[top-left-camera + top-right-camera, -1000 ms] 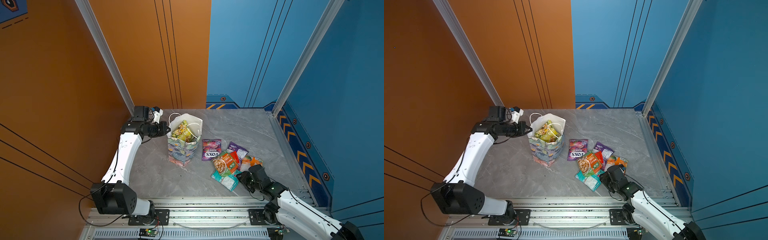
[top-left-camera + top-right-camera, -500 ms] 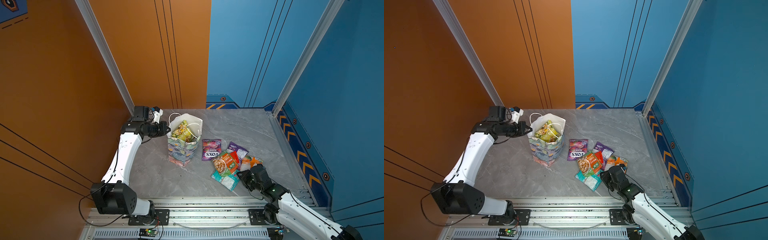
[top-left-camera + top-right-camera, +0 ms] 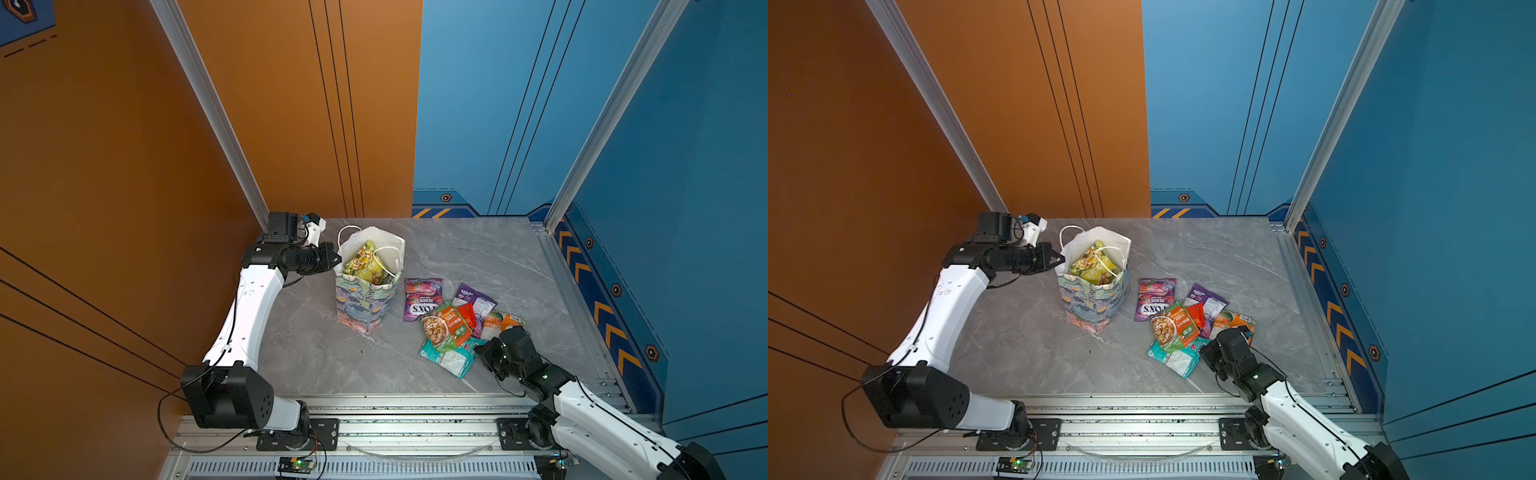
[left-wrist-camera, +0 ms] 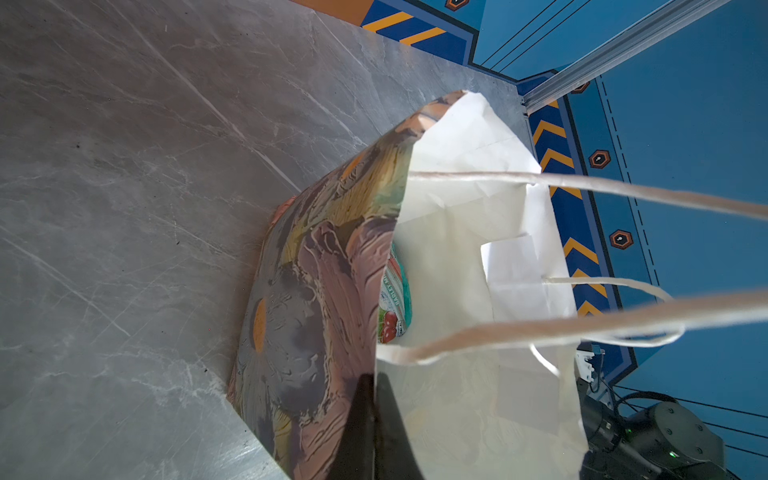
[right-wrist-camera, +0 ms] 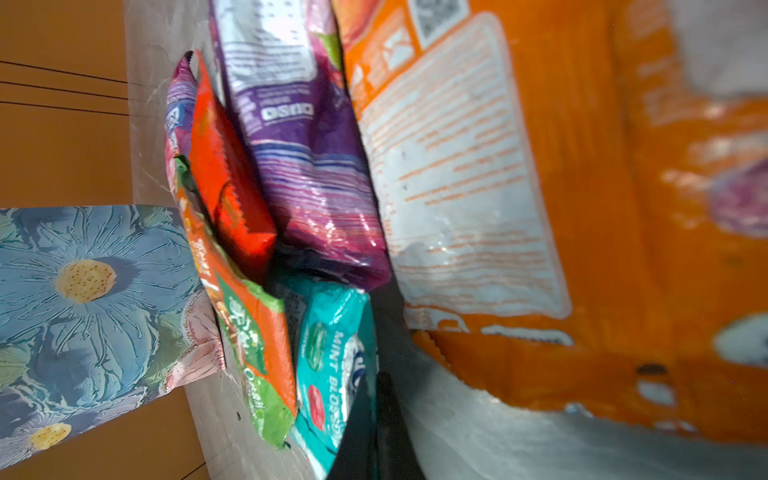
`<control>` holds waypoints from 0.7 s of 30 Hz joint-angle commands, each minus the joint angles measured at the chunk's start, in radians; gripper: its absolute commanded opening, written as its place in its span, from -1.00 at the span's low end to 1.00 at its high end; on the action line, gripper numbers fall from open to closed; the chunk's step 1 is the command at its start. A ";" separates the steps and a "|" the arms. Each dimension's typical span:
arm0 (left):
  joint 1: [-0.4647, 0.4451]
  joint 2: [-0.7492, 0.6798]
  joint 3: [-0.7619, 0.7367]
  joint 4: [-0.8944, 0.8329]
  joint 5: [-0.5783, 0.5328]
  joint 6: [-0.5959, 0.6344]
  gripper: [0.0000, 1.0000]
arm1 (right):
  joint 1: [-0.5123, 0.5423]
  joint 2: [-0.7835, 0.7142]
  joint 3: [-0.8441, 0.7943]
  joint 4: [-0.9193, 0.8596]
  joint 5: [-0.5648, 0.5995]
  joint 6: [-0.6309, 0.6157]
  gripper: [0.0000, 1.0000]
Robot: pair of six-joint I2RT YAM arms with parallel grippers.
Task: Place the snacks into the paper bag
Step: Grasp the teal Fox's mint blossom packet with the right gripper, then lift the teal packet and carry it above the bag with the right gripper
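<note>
- grey table (image 3: 478, 257): bears everything.
- paper bag (image 3: 363, 303): upright at the table's rear left, mouth open, yellow-green packets (image 3: 365, 262) inside.
- snacks (image 3: 446, 328): overlapping heap on the table, near the bag's right; purple, orange, red, green, teal.
- left gripper (image 3: 336, 259): fingers pressed together, pinching the bag's rim.
- right gripper (image 3: 478, 347): fingers pressed together at the teal packet (image 3: 449, 359) edge; hold on it unclear.

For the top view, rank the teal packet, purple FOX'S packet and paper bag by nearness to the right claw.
1. teal packet, right at the right claw.
2. purple FOX'S packet, beyond the pile.
3. paper bag, farthest left.
</note>
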 commanded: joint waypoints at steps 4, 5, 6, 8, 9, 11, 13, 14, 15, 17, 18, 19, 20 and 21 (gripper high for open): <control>0.006 -0.010 -0.014 0.014 0.026 0.000 -1.00 | -0.012 -0.036 0.237 -0.178 0.064 -0.136 -1.00; 0.007 -0.010 -0.016 0.016 0.026 -0.001 -1.00 | -0.015 -0.029 0.263 -0.183 0.064 -0.149 -1.00; 0.007 -0.009 -0.017 0.017 0.026 0.000 -1.00 | -0.019 -0.016 0.294 -0.182 0.063 -0.159 -1.00; 0.006 -0.010 -0.017 0.018 0.029 -0.001 -1.00 | -0.028 0.020 0.344 -0.153 0.055 -0.173 -1.00; 0.007 -0.008 -0.016 0.019 0.031 -0.002 -1.00 | -0.029 0.044 0.373 -0.135 0.053 -0.181 -1.00; 0.007 -0.009 -0.014 0.019 0.035 -0.004 -1.00 | -0.029 0.103 0.434 -0.105 0.043 -0.206 -1.00; 0.005 -0.010 -0.014 0.020 0.037 -0.004 -1.00 | -0.028 0.167 0.506 -0.093 0.032 -0.241 -1.00; 0.005 -0.011 -0.015 0.020 0.037 -0.004 -1.00 | -0.026 0.190 0.537 -0.093 0.032 -0.258 -1.00; 0.007 -0.013 -0.015 0.019 0.035 -0.003 -1.00 | -0.025 0.217 0.569 -0.096 0.034 -0.273 -1.00; 0.007 -0.014 -0.013 0.019 0.035 -0.003 -1.00 | -0.023 0.265 0.639 -0.097 0.028 -0.309 -1.00; 0.007 -0.014 -0.012 0.019 0.036 -0.005 -1.00 | -0.023 0.286 0.670 -0.097 0.022 -0.328 -1.00; 0.007 -0.015 -0.011 0.021 0.037 -0.005 -1.00 | -0.023 0.304 0.708 -0.100 0.017 -0.345 -1.00; 0.007 -0.014 -0.011 0.019 0.037 -0.004 -1.00 | -0.023 0.320 0.736 -0.103 0.011 -0.359 -1.00; 0.007 -0.013 -0.011 0.020 0.037 -0.007 -1.00 | -0.023 0.337 0.768 -0.106 0.006 -0.375 -1.00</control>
